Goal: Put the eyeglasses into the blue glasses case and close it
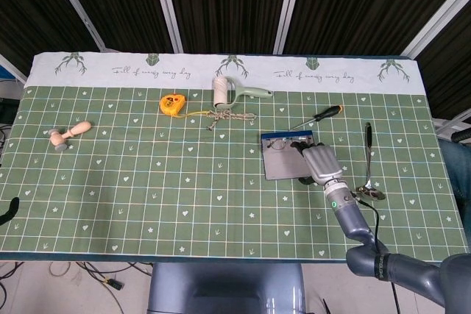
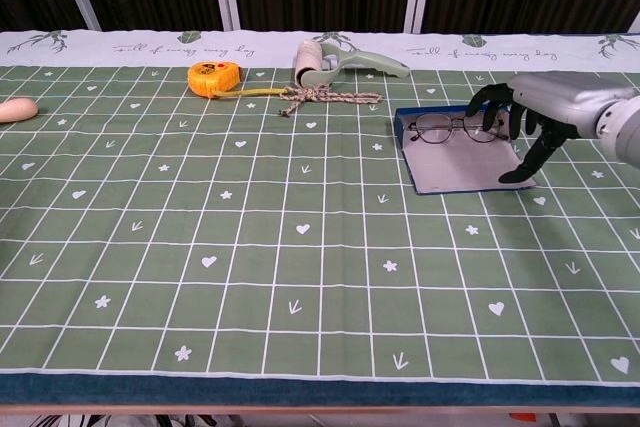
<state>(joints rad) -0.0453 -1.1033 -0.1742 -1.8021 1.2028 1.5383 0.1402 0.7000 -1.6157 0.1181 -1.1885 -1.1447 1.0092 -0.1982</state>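
Eyeglasses (image 2: 455, 128) lie in open blue glasses case (image 2: 470, 173); right hand (image 2: 525, 119) over it, fingers spread, empty. Risk: lid flap pinches glasses if shut crooked.

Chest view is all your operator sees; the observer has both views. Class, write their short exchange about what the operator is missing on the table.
Operator: Does anything lie to the right of my right hand?
Observer: Yes, a spoon lies on the mat just right of the right hand, apart from it.
Operator: What is the wooden thing cut off at my left edge?
Observer: A small wooden hammer, lying on its side, alone at the mat's left end.
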